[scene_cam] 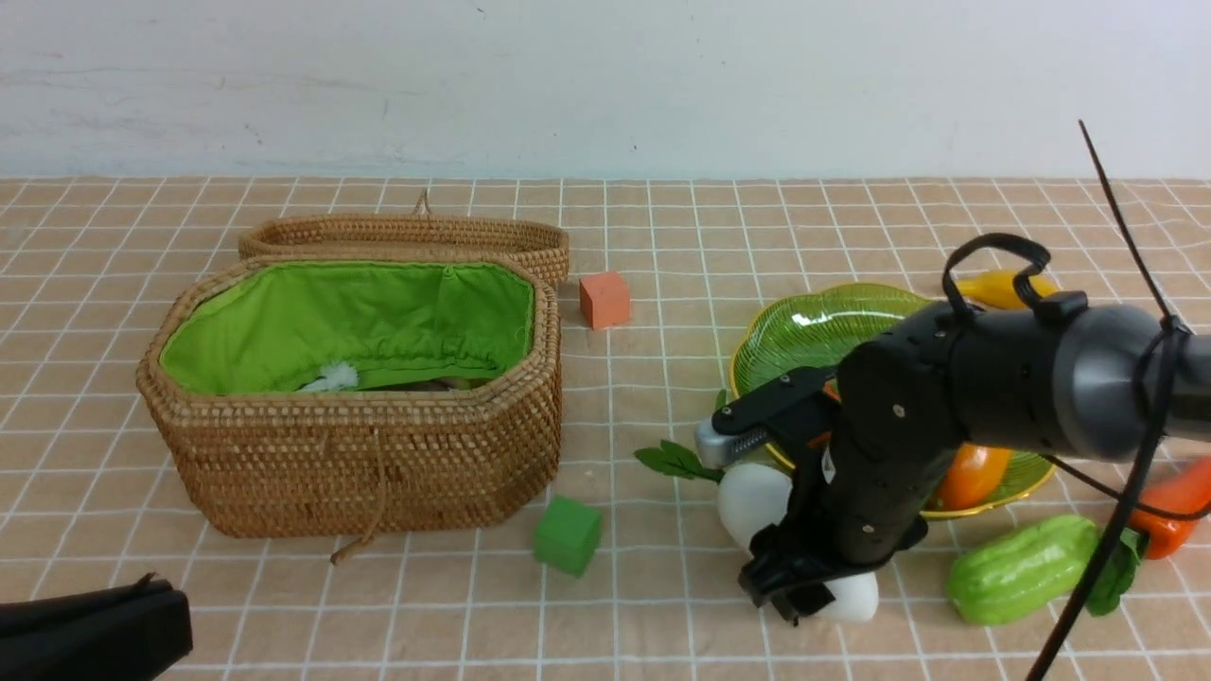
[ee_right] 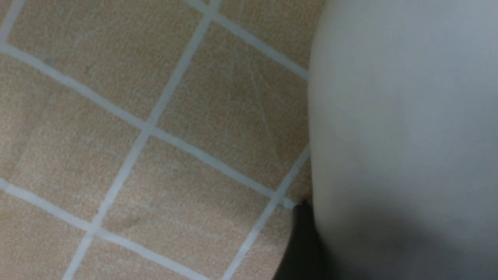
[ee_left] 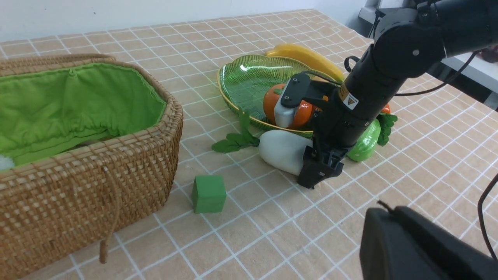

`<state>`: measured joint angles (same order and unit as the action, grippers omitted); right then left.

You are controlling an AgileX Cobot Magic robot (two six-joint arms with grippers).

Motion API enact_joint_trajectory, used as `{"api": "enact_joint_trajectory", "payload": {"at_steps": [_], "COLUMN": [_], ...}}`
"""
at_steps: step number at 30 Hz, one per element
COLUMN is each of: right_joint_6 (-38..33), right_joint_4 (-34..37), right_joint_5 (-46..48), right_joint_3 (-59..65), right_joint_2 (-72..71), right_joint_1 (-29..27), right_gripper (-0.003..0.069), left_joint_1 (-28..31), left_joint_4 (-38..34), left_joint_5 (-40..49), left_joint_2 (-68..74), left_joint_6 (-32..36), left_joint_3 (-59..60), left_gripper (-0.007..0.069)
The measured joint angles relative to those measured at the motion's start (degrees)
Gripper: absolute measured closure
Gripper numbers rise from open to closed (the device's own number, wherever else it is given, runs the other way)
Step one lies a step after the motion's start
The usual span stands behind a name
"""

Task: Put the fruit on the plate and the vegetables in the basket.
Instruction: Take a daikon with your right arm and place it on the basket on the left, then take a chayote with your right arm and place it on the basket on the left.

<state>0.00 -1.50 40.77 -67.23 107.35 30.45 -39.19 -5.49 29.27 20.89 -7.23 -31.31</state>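
A white radish (scene_cam: 752, 501) (ee_left: 280, 149) (ee_right: 389, 116) with green leaves lies on the cloth in front of the green glass plate (scene_cam: 823, 322) (ee_left: 245, 77). My right gripper (scene_cam: 804, 591) (ee_left: 317, 175) reaches down over its middle, jaws on either side, and one black finger (ee_right: 301, 241) presses its flank. An orange persimmon (scene_cam: 970, 473) (ee_left: 270, 103) sits on the plate. The banana (scene_cam: 993, 288) (ee_left: 307, 56) lies behind the plate. Right of the arm lie the cucumber (scene_cam: 1022, 567) (ee_left: 365, 142) and the pepper (scene_cam: 1173, 506). The basket (scene_cam: 359, 473) (ee_left: 116, 155) stands open at left. My left gripper (scene_cam: 95, 629) (ee_left: 389, 212) is shut and holds nothing.
The basket's lid (scene_cam: 407, 236) lies flat behind it. An orange cube (scene_cam: 605, 300) sits right of the lid. A green cube (scene_cam: 568, 534) (ee_left: 209, 193) rests between the basket and the radish. A black cable (scene_cam: 1126, 511) hangs across the right side.
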Motion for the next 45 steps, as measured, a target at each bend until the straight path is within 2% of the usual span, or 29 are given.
{"api": "enact_joint_trajectory", "payload": {"at_steps": [6,9,11,14,16,17,18,21,24,27,28,29,32,33,35,36,38,39,40,41,42,43,45], "right_joint_6": [0.00,0.00,-2.72,-13.25,-22.08,-23.89,-32.25,-43.81,-49.00,-49.40,-49.34,-48.79,-45.86,-43.43,-33.99,-33.05,-20.30,-18.22,-10.77,-6.92,-6.18,-1.63,4.84], "right_joint_4": [2.34,3.07,3.74,7.30,12.91,14.24,20.60,26.27,27.85,27.79,27.63,27.37,25.69,24.70,20.73,20.29,13.08,11.70,5.99,2.41,1.50,-2.48,-7.11], "right_joint_5": [3.74,5.18,5.09,4.00,3.63,3.51,2.82,1.45,-0.04,-1.39,-1.73,-2.10,-1.40,-0.21,5.85,5.85,16.55,18.38,25.27,27.96,28.35,29.83,30.37], "right_joint_3": [-1.84,-7.05,-11.62,-20.64,-26.23,-27.27,-31.32,-36.13,-39.58,-41.67,-41.97,-42.22,-43.09,-43.35,-43.54,-43.54,-43.90,-43.95,-44.09,-44.15,-44.09,-43.29,-39.62], "right_joint_2": [-7.22,-14.47,-17.15,-17.53,-15.03,-14.29,-10.17,-2.20,5.66,10.75,11.58,12.20,11.09,10.13,5.44,4.96,-1.89,-2.42,-6.73,-8.68,-8.68,-11.30,-15.61], "right_joint_1": [3.49,6.36,7.12,7.90,8.66,8.98,9.91,10.79,10.87,10.70,10.70,10.70,10.70,10.70,10.70,10.70,10.70,10.70,10.70,10.70,10.70,10.70,10.65], "right_gripper": [0.0152,0.0152,0.0152,0.0152,0.0152,0.0152,0.0152,0.0152,0.0152,0.0144,0.0116,0.0062,-0.0007,-0.0013,-0.0001,0.0003,0.0078,0.0087,0.0174,0.0231,0.0243,0.0330,0.0453], "left_joint_1": [0.00,0.00,0.00,0.00,0.00,0.00,0.00,0.00,0.00,0.00,0.00,0.00,0.00,0.00,0.00,0.00,0.00,0.00,0.00,0.00,0.00,0.00,0.00], "left_joint_4": [0.50,3.23,5.49,7.04,7.89,8.00,8.31,8.50,8.64,8.68,8.68,8.68,8.68,8.68,8.82,8.82,8.86,8.86,8.86,8.86,8.86,8.67,8.32], "left_joint_5": [0.85,0.80,0.80,0.80,0.80,0.86,1.05,1.26,1.33,1.37,1.37,1.45,1.45,1.45,1.39,1.39,1.39,1.39,1.39,1.39,1.39,1.39,1.45], "left_joint_2": [0.00,0.00,0.00,0.00,0.00,0.00,0.00,0.00,0.00,0.00,0.00,0.00,0.00,0.00,0.00,0.00,0.00,0.00,0.00,0.00,0.00,0.00,0.00], "left_joint_6": [-0.06,-0.11,-0.39,-2.22,-3.79,-4.05,-5.19,-5.70,-5.92,-5.98,-6.04,-6.04,-6.04,-6.04,-6.04,-6.04,-5.90,-5.89,-5.34,-4.94,-4.84,-4.32,-3.59], "left_joint_3": [-0.56,-2.33,-3.25,-4.10,-4.17,-4.17,-4.17,-4.17,-4.17,-4.17,-4.17,-4.17,-4.17,-4.17,-4.17,-4.17,-4.17,-4.17,-4.17,-4.17,-4.17,-4.17,-4.17], "left_gripper": [0.0638,0.0638,0.0638,0.0638,0.0638,0.0638,0.0638,0.0638,0.0638,0.0638,0.0638,0.0638,0.0638,0.0638,0.0638,0.0638,0.0638,0.0638,0.0638,0.0638,0.0638,0.0638,0.0638]}}
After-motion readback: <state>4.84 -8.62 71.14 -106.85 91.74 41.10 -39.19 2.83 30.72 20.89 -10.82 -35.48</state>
